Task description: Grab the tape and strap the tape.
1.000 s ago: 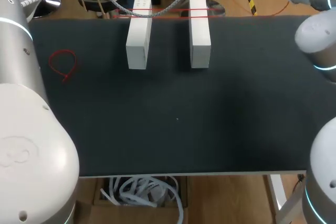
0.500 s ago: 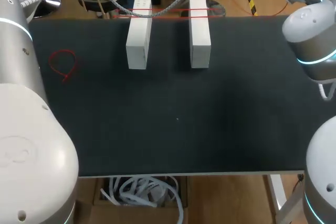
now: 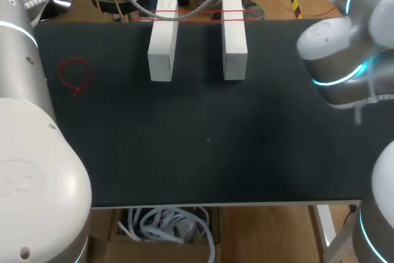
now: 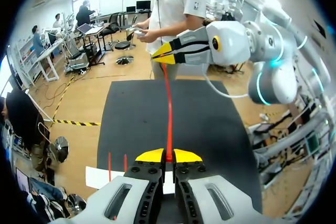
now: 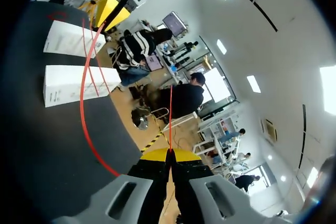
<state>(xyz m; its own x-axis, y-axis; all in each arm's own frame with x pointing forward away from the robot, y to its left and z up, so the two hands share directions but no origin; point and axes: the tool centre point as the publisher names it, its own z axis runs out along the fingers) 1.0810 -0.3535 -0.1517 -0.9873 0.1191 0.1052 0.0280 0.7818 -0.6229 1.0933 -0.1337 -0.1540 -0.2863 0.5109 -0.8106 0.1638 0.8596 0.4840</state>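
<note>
Two white blocks (image 3: 162,47) (image 3: 234,38) lie side by side at the table's far side. A thin red tape (image 3: 200,15) crosses their far ends. In the left wrist view my left gripper (image 4: 168,156) is shut on the red tape (image 4: 169,114), which runs straight ahead to my right gripper (image 4: 167,56). The right wrist view shows my right gripper (image 5: 169,153) shut on the tape (image 5: 84,114). From there it curves over both blocks (image 5: 68,38) (image 5: 73,82) toward my left gripper (image 5: 107,10). Only my left gripper shows in the head view.
A loose red loop (image 3: 74,75) lies on the black mat (image 3: 209,140) at the left. My right arm (image 3: 335,53) hangs over the table's right part, and my left arm (image 3: 31,152) fills the left side. Cables (image 3: 148,10) trail past the blocks' far ends.
My right arm has swung leftward over the table's right part. The blocks, the tape across them and the red loop have stayed in place.
</note>
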